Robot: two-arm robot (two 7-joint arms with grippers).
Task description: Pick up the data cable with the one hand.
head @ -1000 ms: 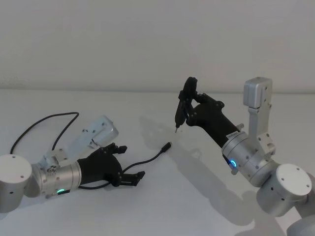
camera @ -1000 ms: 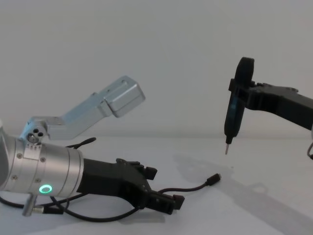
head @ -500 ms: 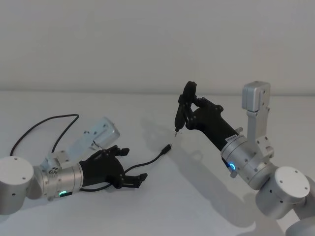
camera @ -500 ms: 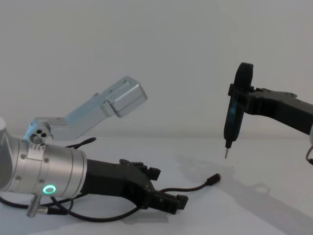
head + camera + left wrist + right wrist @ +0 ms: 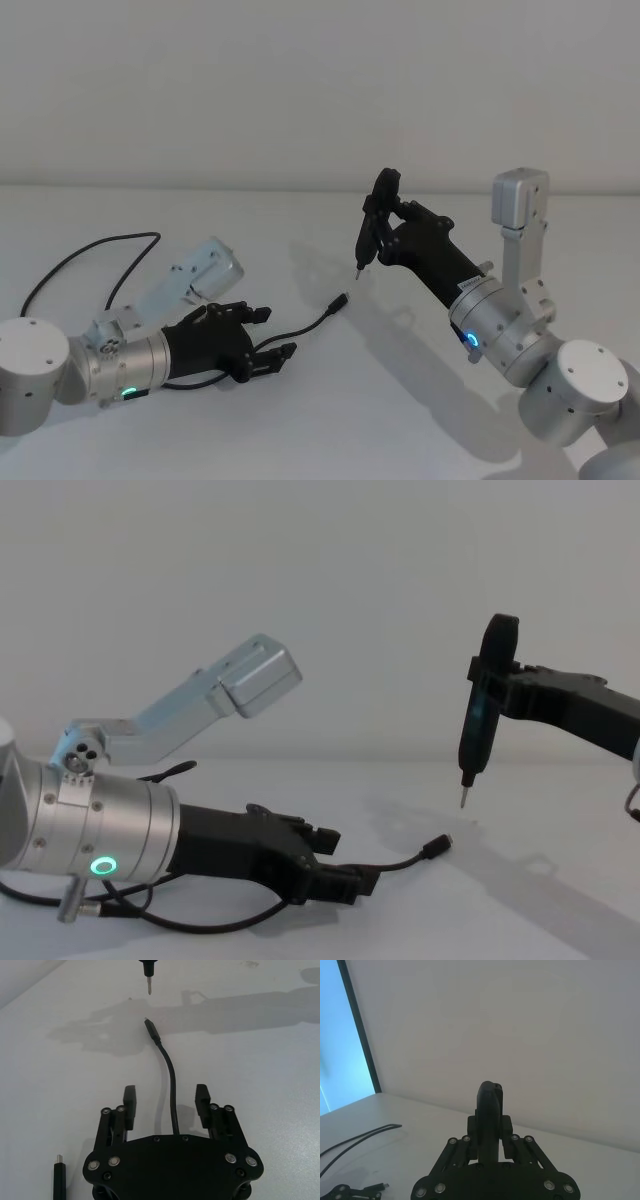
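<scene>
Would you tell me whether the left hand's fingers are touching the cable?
Apart. The left wrist view shows the cable running between the open fingers of the left hand, with bare table on both sides of it.

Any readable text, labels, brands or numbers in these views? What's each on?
No text is legible anywhere.
White label strip on the right arm's wrist: print too small to read.
No markings show on the left gripper, jaws open astride the data cable, or on the narrow black tool in the right gripper.
</scene>
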